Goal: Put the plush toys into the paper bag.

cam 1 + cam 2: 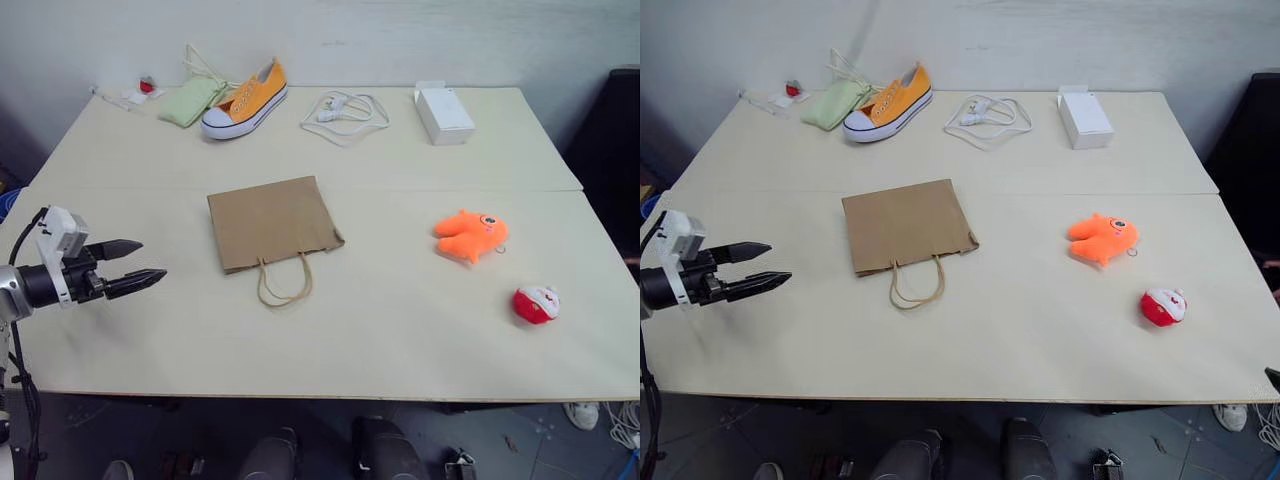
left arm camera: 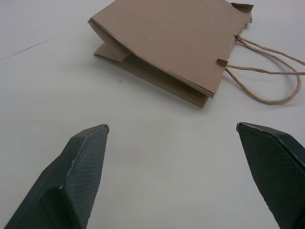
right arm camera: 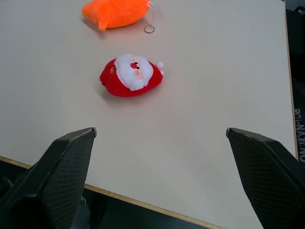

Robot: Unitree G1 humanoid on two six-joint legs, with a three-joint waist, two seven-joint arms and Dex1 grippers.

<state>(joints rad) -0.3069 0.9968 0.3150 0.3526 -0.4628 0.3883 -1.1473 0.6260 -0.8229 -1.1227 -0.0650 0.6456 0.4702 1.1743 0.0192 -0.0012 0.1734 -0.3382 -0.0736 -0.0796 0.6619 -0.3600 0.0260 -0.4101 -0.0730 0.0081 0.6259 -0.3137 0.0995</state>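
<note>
Progress on the task looks like none so far: both plush toys sit out on the cream table [image 1: 400, 330] and the paper bag holds nothing that can be seen.

The brown paper bag [image 1: 272, 222] lies flat near the table's middle, folded closed, with its twisted-cord handles [image 1: 285, 282] trailing toward the robot's side of the table. The mouth seems pressed shut, so it will likely need opening or lifting before anything can go in.

The orange plush toy [image 1: 470, 236] rests to the right of the bag, well apart from it. The red-and-white plush toy [image 1: 536, 305] lies a little further right and closer to the near edge, apart from the orange one.

The left gripper [image 1: 148, 264] hovers above the table's left side, pointing toward the bag; its two black fingers are spread wide with nothing between them. From the right wrist camera, the right gripper [image 3: 161, 131] also has its fingers wide apart and empty, aimed at the red-and-white toy, which lies on the table beyond the fingertips, with the orange toy further on.

At the far edge sit an orange sneaker [image 1: 246, 100], a pale green pouch [image 1: 191, 101], a coiled white cable [image 1: 345, 113] and a white box [image 1: 444, 113].

Both toys remain to be picked up and bagged.
</note>
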